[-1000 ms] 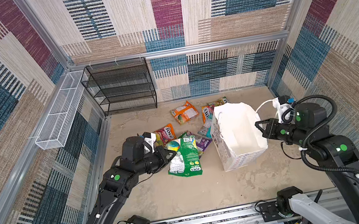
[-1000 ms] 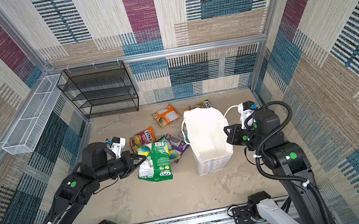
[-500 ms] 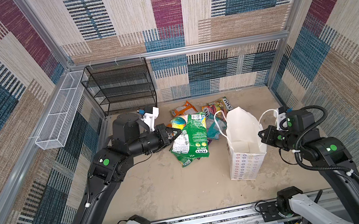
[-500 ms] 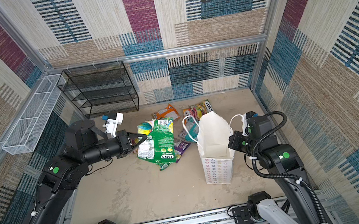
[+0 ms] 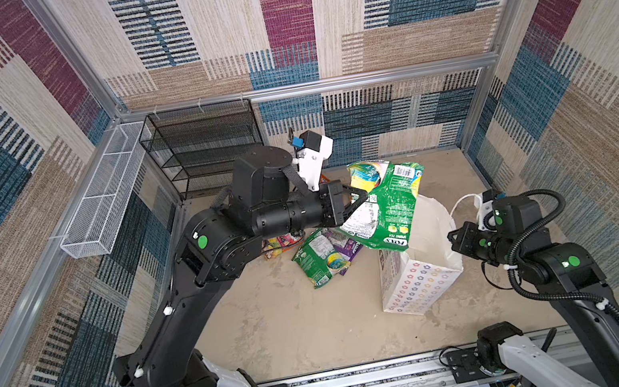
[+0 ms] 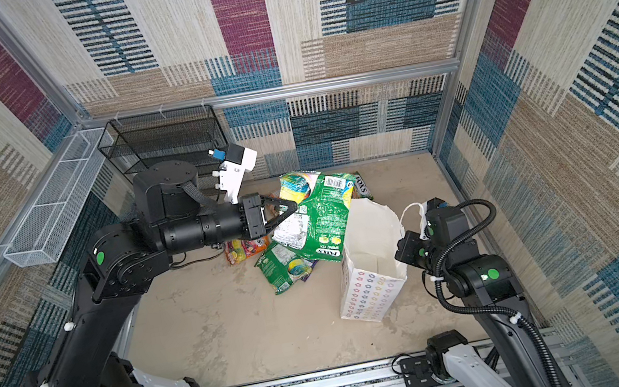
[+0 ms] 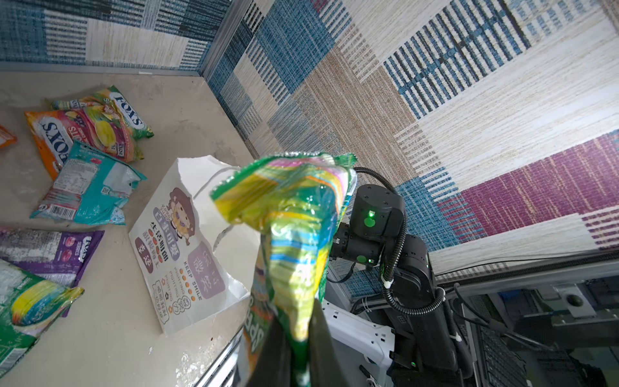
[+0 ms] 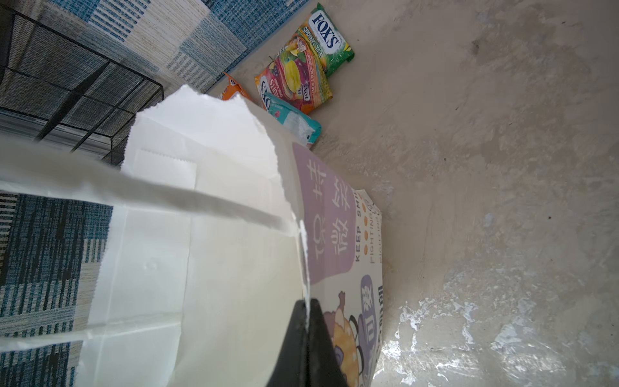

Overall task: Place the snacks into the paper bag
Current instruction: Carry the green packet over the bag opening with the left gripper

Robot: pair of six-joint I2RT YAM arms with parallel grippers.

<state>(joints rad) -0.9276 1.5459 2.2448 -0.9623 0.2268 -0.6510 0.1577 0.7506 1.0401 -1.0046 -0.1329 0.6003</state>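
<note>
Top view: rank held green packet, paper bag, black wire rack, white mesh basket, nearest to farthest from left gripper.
1. Green packet, clamped in the left gripper.
2. Paper bag, just to its right.
3. Black wire rack, back left corner.
4. White mesh basket, on left wall.

green packet (image 5: 390,207), white star-printed bag (image 5: 418,282)

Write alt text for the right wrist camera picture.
The right gripper is shut on the rim of the open white paper bag. Beyond it, snack packets lie on the beige surface near a black wire rack.
</note>
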